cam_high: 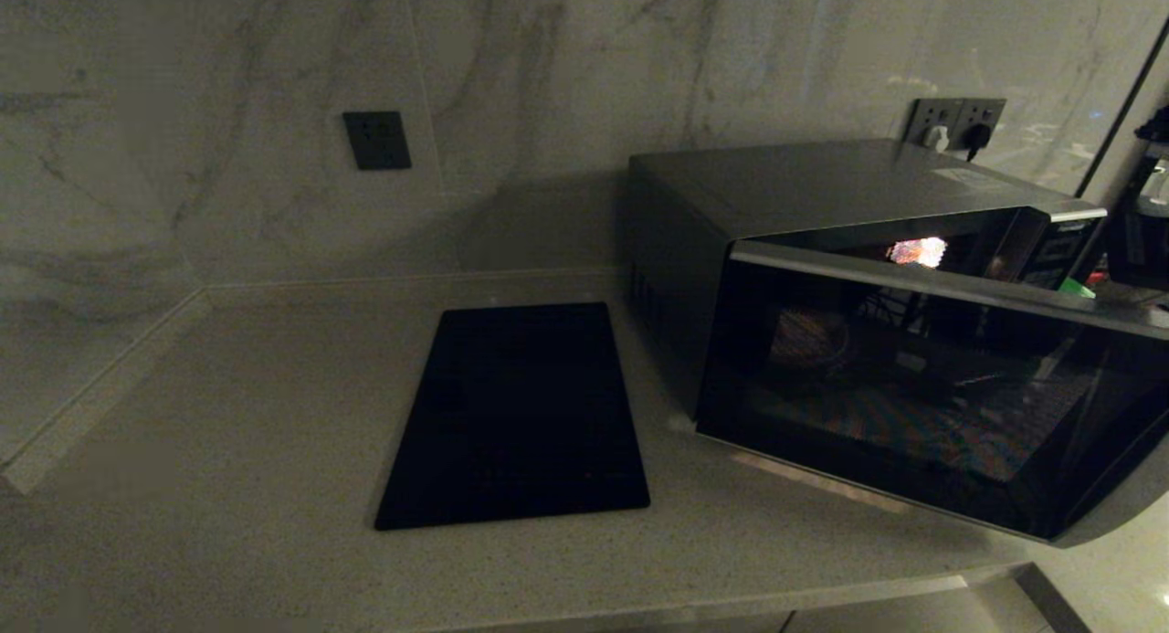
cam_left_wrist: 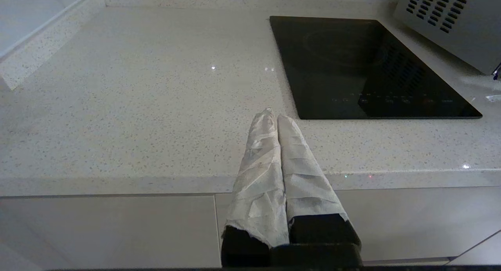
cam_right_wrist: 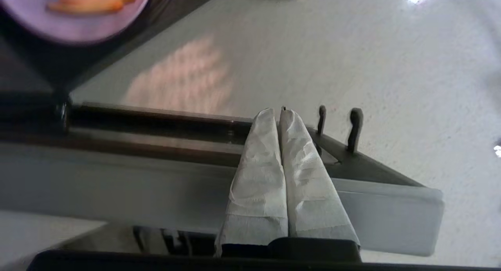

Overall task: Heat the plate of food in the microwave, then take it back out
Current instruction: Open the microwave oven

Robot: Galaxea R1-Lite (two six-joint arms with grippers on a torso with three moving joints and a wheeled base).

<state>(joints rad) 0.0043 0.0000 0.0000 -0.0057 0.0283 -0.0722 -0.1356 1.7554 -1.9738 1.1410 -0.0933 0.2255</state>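
The microwave (cam_high: 822, 185) stands at the right of the counter, lit inside, its dark glass door (cam_high: 913, 405) swung partly out with the free end nearer me. In the right wrist view the pale lavender plate of food (cam_right_wrist: 74, 13) with orange sticks lies inside the oven. My right gripper (cam_right_wrist: 276, 112), fingers wrapped in white, is shut with nothing in it, just by the door's free edge and its two latch hooks (cam_right_wrist: 354, 126). My left gripper (cam_left_wrist: 274, 114) is shut and empty above the counter's front edge. Neither gripper shows in the head view.
A flat black cooktop (cam_high: 516, 414) lies on the speckled counter left of the microwave; it also shows beyond my left gripper as the cooktop (cam_left_wrist: 364, 67). A dark wall socket (cam_high: 376, 140) and plugged sockets (cam_high: 954, 126) sit on the marble wall. Dark items stand at the far right (cam_high: 1142, 222).
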